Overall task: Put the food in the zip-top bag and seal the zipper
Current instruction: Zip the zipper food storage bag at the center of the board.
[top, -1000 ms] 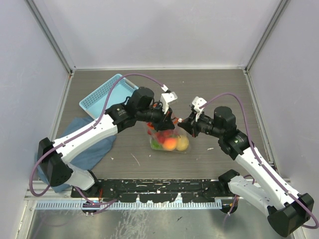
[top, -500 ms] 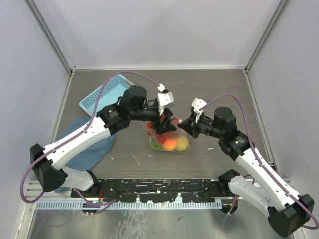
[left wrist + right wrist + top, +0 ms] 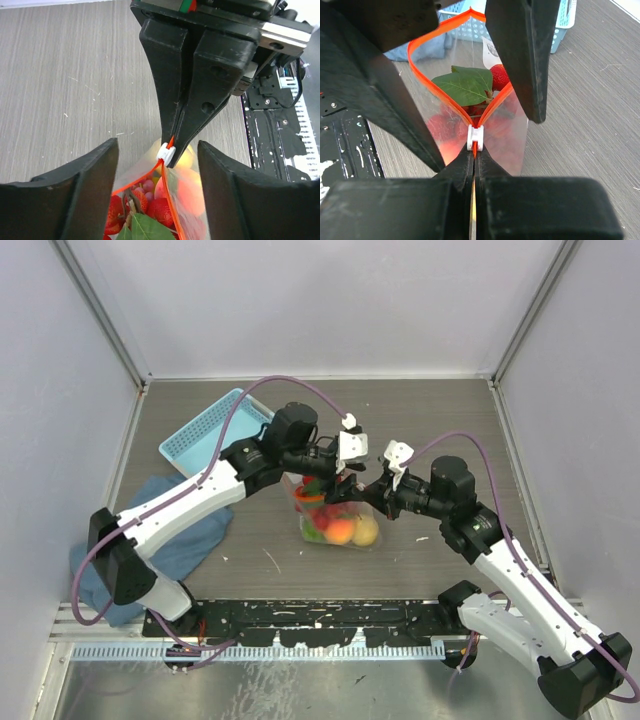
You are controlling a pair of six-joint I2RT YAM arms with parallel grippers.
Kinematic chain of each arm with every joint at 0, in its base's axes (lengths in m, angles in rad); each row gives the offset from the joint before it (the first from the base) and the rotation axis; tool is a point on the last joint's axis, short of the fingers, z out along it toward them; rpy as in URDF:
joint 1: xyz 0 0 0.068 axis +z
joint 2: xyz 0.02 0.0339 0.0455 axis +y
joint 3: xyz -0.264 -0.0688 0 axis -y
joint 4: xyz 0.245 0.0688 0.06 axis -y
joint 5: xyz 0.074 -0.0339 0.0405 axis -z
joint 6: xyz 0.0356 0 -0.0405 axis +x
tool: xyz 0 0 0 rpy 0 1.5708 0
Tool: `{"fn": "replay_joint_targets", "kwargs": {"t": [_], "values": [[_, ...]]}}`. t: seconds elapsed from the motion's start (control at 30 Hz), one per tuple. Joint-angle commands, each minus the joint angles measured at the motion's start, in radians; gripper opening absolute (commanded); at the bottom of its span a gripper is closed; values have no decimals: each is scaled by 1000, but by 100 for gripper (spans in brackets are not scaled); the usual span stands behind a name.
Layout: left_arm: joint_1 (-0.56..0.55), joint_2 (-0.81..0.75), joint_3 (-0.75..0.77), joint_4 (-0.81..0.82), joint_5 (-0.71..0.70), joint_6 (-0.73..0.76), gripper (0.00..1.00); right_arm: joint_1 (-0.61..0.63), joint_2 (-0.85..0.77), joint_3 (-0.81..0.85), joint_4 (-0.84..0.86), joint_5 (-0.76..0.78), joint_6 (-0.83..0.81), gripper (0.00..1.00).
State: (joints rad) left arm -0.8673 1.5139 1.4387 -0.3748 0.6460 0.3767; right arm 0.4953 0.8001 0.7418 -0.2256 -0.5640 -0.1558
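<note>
Your left arm (image 3: 180, 515) and right arm (image 3: 520, 575) are white-shelled with black joints. Purple cables (image 3: 290, 382) loop toward twelve o'clock, and your fingers (image 3: 75, 200) are black wedges.

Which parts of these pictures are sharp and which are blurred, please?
Left wrist view: table grain sharp, fruit in the bag hazy. Right wrist view: leaf and zipper crisp, right gripper dark and blurred. Top view: even light, faint shadows.

You will not find any words or numbers you can read here. The clear zip-top bag (image 3: 514, 132) has a small white sticker (image 3: 491, 48) with a dark mark on it, but it is too blurry for you to read.
</note>
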Motion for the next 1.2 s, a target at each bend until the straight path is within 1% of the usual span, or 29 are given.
{"fn": "replay_joint_targets", "kwargs": {"t": [0.0, 0.07, 0.13, 0.2, 0.3, 0.5, 0.6, 0.73, 0.93, 1.17], "values": [[4, 23, 79, -32, 81, 62, 59, -1, -21, 9, 44, -32, -18, 1], [4, 32, 88, -51, 96, 72, 50, -1, -22, 8, 43, -33, -21, 1], [5, 34, 91, -63, 109, 80, 36, -1, -24, 8, 43, -29, -22, 1], [5, 35, 92, -77, 118, 90, 27, -1, -24, 8, 43, -22, -22, 1], [6, 35, 98, -115, 124, 106, 19, -1, -29, 7, 43, -7, -22, 1], [18, 37, 108, -162, 169, 121, 9, -1, -34, 4, 43, 8, -21, 0], [20, 44, 121, -190, 167, 126, 0, -1, -38, 5, 43, 27, -15, 1], [32, 38, 125, -216, 139, 118, 0, -1, -57, 5, 39, 75, -12, 1], [49, 0, 89, -221, 62, 89, 0, -1, -79, 2, 36, 152, -2, 1], [77, -38, 29, -213, 11, 48, 0, -1, -87, 2, 21, 295, 37, 1]]}}
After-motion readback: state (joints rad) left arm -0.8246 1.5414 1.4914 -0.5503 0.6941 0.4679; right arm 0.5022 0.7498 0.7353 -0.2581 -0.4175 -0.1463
